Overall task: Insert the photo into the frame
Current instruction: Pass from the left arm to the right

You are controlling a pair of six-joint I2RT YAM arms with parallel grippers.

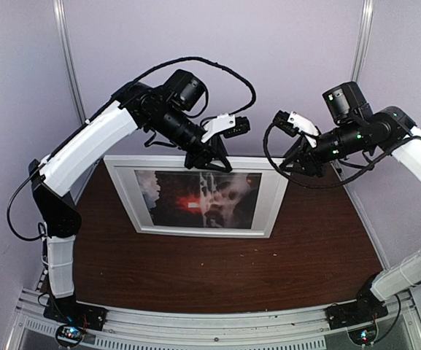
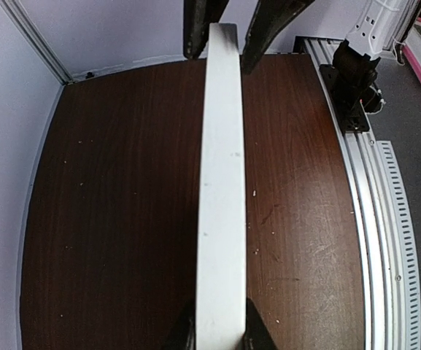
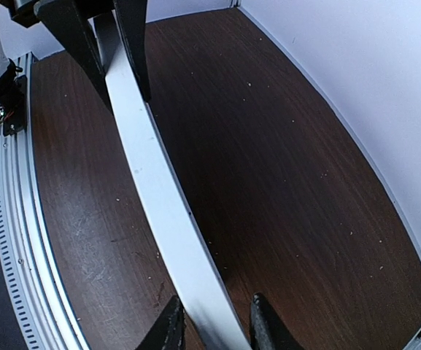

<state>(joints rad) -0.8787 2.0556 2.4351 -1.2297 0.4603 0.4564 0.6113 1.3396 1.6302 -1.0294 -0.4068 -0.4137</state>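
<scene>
The white frame [image 1: 126, 191] stands upright on its long edge in the middle of the table. The photo [image 1: 188, 200], dark with a red glow, shows inside it under reflections. My left gripper [image 1: 209, 162] is shut on the frame's top edge near its middle. In the left wrist view its gripper [image 2: 221, 324] pinches the white edge [image 2: 221, 182] from both sides. My right gripper [image 1: 298, 166] straddles the top edge at the right corner. In the right wrist view its gripper [image 3: 214, 317] has one finger against the edge [image 3: 148, 168] and a small gap at the other.
The dark wooden table [image 1: 195, 270] lies in front of and behind the frame. Purple walls close in behind and at both sides. A metal rail [image 1: 217, 324] with the arm bases runs along the near edge.
</scene>
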